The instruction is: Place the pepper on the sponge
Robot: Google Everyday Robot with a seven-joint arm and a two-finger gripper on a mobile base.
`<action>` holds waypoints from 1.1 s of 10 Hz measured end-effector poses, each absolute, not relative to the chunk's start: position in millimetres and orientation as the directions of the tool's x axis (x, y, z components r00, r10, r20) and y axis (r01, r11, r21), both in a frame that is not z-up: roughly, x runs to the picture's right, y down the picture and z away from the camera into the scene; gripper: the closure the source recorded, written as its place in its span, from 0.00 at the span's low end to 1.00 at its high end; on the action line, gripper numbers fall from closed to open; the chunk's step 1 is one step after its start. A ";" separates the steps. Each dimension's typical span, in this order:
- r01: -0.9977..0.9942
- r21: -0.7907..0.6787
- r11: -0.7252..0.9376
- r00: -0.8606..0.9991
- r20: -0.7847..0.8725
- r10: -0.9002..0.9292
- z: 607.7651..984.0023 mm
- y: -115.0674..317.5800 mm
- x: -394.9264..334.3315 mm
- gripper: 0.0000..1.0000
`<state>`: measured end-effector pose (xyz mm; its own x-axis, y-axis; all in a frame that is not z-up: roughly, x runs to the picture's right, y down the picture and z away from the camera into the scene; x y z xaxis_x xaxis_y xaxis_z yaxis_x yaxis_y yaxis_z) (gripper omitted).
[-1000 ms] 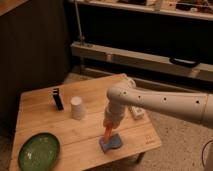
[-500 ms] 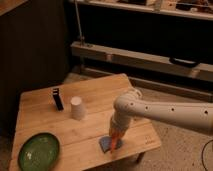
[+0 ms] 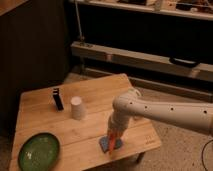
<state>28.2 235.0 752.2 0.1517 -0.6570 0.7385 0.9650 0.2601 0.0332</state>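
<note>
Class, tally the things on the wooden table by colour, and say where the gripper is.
Green: 1, the plate
White: 2, the cup and the thing mostly behind the arm
Black: 1, the upright block
Blue-grey: 1, the sponge
Orange-red: 1, the pepper
Total: 6
The gripper is over the sponge, at the pepper.

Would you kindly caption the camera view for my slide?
The robot's hand directly over the sponge, the pepper upright between them.
</note>
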 end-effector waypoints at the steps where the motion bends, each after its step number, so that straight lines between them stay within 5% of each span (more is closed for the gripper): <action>1: 0.966 0.043 0.253 0.139 0.741 -0.657 754.1 237.9 25.9 0.93; 4: 0.970 0.063 0.235 0.113 0.740 -0.663 757.2 241.8 19.3 0.82; 8: 0.973 0.059 0.221 0.105 0.743 -0.661 761.2 247.5 18.9 0.40; 11: 0.975 0.048 0.219 0.111 0.744 -0.659 767.6 248.6 21.3 0.20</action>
